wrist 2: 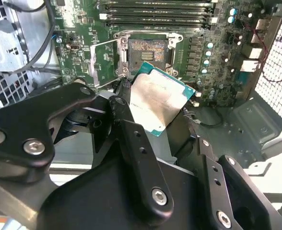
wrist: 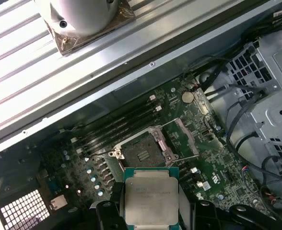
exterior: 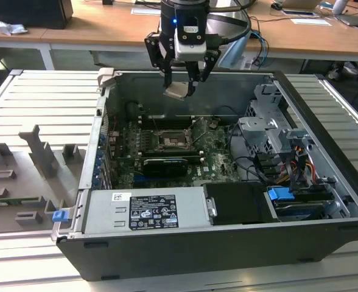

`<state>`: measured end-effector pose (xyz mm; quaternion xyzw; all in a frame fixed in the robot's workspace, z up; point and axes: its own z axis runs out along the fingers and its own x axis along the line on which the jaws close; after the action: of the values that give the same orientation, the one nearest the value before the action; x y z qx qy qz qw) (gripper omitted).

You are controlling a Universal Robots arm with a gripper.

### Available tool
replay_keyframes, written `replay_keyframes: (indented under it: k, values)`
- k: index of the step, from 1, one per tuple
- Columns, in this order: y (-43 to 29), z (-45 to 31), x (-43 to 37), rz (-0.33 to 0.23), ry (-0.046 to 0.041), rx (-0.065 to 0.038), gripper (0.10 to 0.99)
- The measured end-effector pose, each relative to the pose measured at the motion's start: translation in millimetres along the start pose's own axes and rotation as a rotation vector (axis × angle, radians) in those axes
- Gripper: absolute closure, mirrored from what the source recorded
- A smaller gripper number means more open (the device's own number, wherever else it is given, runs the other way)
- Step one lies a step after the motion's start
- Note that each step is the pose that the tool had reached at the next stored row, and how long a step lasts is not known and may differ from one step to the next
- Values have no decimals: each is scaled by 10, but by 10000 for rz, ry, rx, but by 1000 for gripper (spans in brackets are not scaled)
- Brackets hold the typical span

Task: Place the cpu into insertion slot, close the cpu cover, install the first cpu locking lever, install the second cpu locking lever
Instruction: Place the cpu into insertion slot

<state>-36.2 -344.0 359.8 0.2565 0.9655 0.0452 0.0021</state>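
My gripper [exterior: 179, 87] hangs above the back of the open computer case, shut on the cpu [exterior: 175, 92]. The cpu is tilted, with its pale silver face [wrist 2: 158, 103] and green edge showing between the black fingers [wrist 2: 126, 122]. In the first wrist view the cpu [wrist: 150, 195] sits just short of the insertion slot [wrist: 141, 152]. The insertion slot [exterior: 169, 143] lies below and in front of the gripper on the green motherboard [exterior: 218, 161], its dark centre [wrist 2: 146, 51] bare. The cpu cover [wrist 2: 104, 62] stands flipped open beside the slot [wrist: 185, 136].
A grey power supply [exterior: 145, 210] fills the case's near side. A metal drive cage [exterior: 270, 125] with cables and a blue latch [exterior: 282, 196] is at the exterior view's right. A black card [exterior: 164, 165] lies in front of the slot. Grey fixtures [exterior: 36, 155] stand outside on the left.
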Motion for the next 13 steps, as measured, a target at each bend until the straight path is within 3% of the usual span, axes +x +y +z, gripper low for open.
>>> replay_keyframes:
  k: [13]
  values:
    - [-1,12,0,1493,-133,-29,545]
